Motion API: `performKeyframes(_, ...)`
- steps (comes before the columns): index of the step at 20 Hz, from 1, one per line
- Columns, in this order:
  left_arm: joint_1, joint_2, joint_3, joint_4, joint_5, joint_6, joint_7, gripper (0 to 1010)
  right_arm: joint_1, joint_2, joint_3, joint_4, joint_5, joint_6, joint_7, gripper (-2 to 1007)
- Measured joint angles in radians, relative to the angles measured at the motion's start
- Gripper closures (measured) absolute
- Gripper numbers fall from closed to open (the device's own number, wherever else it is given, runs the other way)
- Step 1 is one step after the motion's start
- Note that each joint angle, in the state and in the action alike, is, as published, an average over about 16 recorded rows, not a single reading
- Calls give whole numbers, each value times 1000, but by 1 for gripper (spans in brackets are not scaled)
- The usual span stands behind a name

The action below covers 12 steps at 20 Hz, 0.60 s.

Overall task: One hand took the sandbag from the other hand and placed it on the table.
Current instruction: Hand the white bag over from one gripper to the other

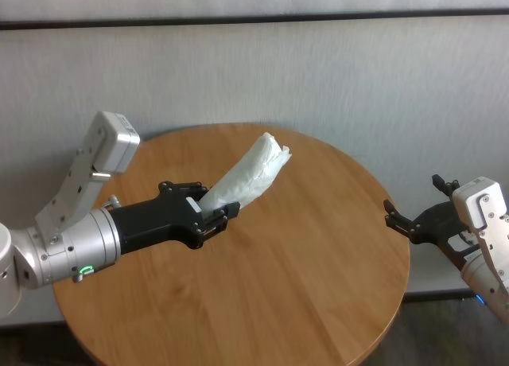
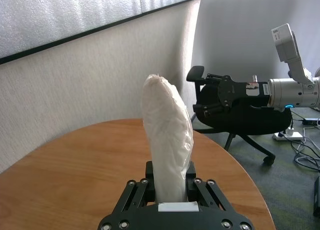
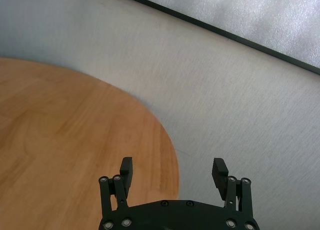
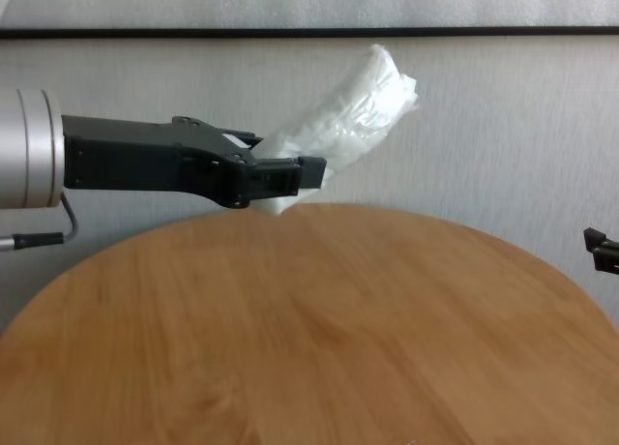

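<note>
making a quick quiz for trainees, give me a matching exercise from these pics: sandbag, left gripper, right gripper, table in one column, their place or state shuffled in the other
Things:
1. sandbag
2. left gripper
3. right gripper
4. table

Place or state:
A. open, holding nothing, off the table's right edge
B. round, light-brown wood-grain top
C. shut on one end of the white bag, above the table
D. held in the air, its free end pointing up and away from the robot

Pairs: 1-D, 2-C, 3-A, 4-B
</note>
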Motion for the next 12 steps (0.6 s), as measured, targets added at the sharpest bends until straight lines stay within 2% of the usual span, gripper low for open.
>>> performKeyframes(12, 1, -1, -2, 0, 2, -2, -1, 652, 0, 0, 0, 0, 0, 0, 1, 3)
